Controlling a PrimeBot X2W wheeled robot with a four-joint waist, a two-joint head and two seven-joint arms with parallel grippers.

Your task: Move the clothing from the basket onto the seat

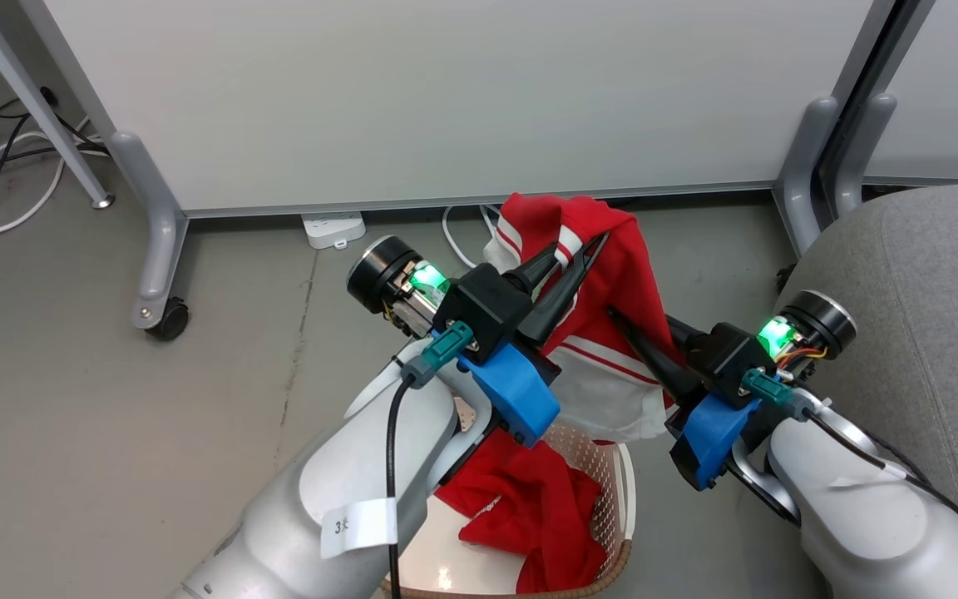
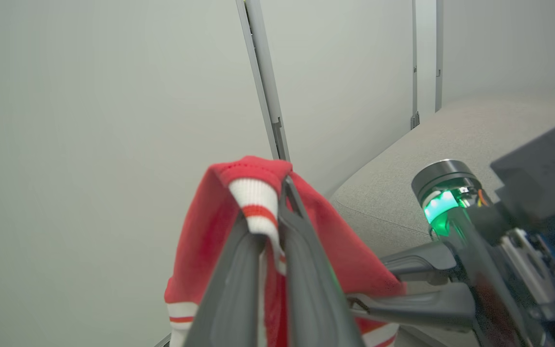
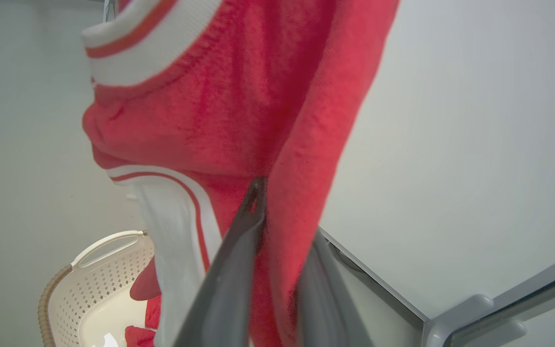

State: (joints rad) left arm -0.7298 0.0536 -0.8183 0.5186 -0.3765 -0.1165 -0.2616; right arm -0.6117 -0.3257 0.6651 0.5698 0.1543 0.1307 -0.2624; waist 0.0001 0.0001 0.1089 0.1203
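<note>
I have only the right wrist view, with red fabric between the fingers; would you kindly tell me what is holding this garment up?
Observer: The left gripper is shut on the garment at its white striped trim, so the garment hangs above the basket.
Operator: Thank you. Where is the seat from here?
Observer: The seat lies on the robot's right, just beyond the right gripper. The garment is not over it yet.

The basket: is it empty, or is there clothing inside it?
Not empty: a plain red garment lies inside the basket, while the striped garment hangs above it.
</note>
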